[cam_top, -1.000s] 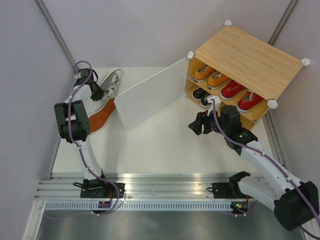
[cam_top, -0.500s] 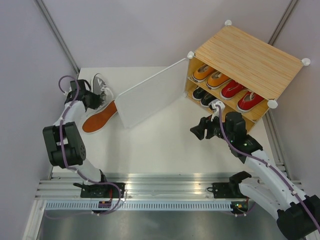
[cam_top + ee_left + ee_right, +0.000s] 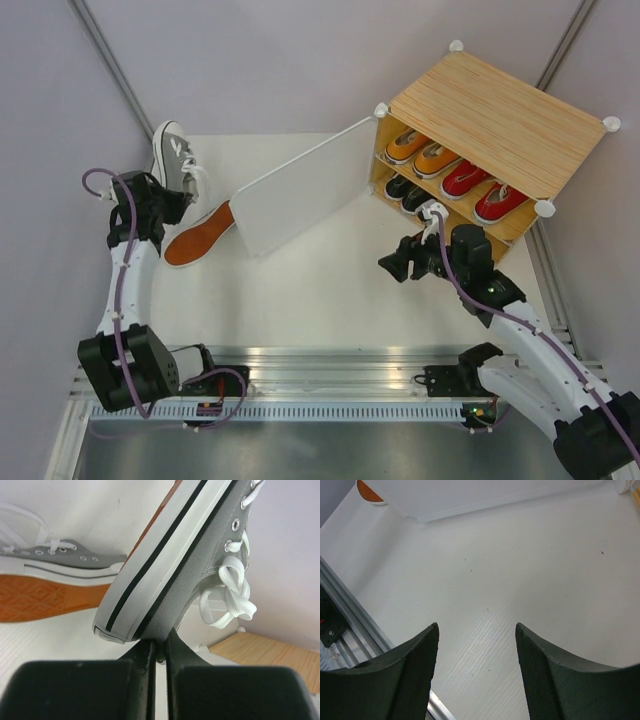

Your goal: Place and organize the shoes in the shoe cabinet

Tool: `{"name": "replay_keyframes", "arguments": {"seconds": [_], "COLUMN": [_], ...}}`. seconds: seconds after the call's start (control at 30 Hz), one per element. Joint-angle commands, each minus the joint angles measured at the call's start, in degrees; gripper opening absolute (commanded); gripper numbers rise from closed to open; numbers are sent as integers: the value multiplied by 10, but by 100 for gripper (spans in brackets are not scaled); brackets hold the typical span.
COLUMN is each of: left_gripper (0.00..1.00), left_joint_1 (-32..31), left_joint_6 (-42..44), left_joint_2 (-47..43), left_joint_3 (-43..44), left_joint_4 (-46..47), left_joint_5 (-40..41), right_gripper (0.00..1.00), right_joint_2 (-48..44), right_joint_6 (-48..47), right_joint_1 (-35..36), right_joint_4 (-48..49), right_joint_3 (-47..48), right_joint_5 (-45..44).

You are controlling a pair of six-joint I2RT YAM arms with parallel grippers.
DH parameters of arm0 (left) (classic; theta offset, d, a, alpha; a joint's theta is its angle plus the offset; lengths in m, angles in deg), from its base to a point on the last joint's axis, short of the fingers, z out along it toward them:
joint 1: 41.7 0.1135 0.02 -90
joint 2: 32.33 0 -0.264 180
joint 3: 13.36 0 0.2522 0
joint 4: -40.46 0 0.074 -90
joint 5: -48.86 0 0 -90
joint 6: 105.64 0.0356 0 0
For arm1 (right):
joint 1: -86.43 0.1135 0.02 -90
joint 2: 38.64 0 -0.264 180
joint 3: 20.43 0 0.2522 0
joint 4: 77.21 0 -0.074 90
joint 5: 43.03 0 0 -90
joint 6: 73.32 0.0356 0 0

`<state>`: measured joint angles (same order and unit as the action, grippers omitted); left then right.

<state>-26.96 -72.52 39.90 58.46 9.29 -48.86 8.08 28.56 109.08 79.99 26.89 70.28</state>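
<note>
My left gripper (image 3: 166, 196) is shut on the heel of a grey shoe (image 3: 172, 152) and holds it up off the table at the far left. In the left wrist view (image 3: 159, 647) the grey shoe (image 3: 185, 565) stands tilted above the jaws. A second grey shoe (image 3: 198, 232) lies on its side with its orange sole up; it also shows in the left wrist view (image 3: 55, 575). The shoe cabinet (image 3: 500, 110) stands at the back right with its door (image 3: 300, 190) swung open. It holds orange shoes (image 3: 422, 152), red shoes (image 3: 480, 190) and black shoes (image 3: 405, 192). My right gripper (image 3: 392, 263) is open and empty in front of the cabinet.
The open door panel (image 3: 485, 492) stretches across the table between the two arms. The metal rail (image 3: 320, 365) runs along the near edge. Grey walls close in on the left and right.
My left arm has swung left and lifted the grey shoe off the table, turning it upright. The other grey shoe stays lying there. The right arm has barely moved.
</note>
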Motion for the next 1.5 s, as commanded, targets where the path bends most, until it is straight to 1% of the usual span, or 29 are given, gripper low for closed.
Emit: {"name": "replay_keyframes", "arguments": {"seconds": [0.0,0.1,0.2,0.23,0.3,0.33,0.43,0.53,0.73,0.83,0.9,1.03,1.07,1.13,1.2,1.3,1.33,1.47], "left_gripper": [2,2,2,2,2,2,2,2,2,2,2,2,2,2,2,2,2,2], "left_joint_1": [-1,-8,-28,-37,-46,-50,-65,-70,-72,-74,-74,-79,-80,-84,-89,-92,-95,-103], "left_joint_6": [24,50,72,89,108,134,175,216,280,295,301,304,305,309,303,301,302,290], "left_joint_2": [-92,-137,-162,-182,-204,-213,-244,-274,-312,-321,-324,-316,-314,-310,-312,-313,-313,-314], "left_joint_3": [1,10,36,42,53,65,84,88,87,67,55,58,63,73,79,78,76,79], "left_joint_4": [-17,-73,-130,-140,-169,-180,-215,-245,-314,-330,-337,-377,-386,-407,-424,-436,-441,-460], "left_joint_5": [-10,21,70,104,136,149,209,232,231,240,240,256,258,257,256,248,244,252], "right_gripper": [68,68,68,68,68,68,68,68,68,68,68,68,68,68,68,68,68,68], "right_joint_2": [18,28,40,43,48,49,58,67,100,134,166,234,269,304,355,408,440,517], "right_joint_6": [-6,5,11,10,7,5,3,0,-11,0,23,81,94,110,112,125,131,152], "right_joint_1": [1,1,2,1,1,0,2,3,13,19,20,27,28,41,59,80,84,98], "right_joint_4": [24,39,46,46,45,45,45,44,38,57,85,167,188,211,219,232,234,263], "right_joint_3": [33,41,51,54,61,63,68,75,106,123,138,169,188,210,249,308,323,394], "right_joint_5": [32,49,64,67,70,70,65,65,65,67,67,59,42,30,-3,-35,-41,-70]}}
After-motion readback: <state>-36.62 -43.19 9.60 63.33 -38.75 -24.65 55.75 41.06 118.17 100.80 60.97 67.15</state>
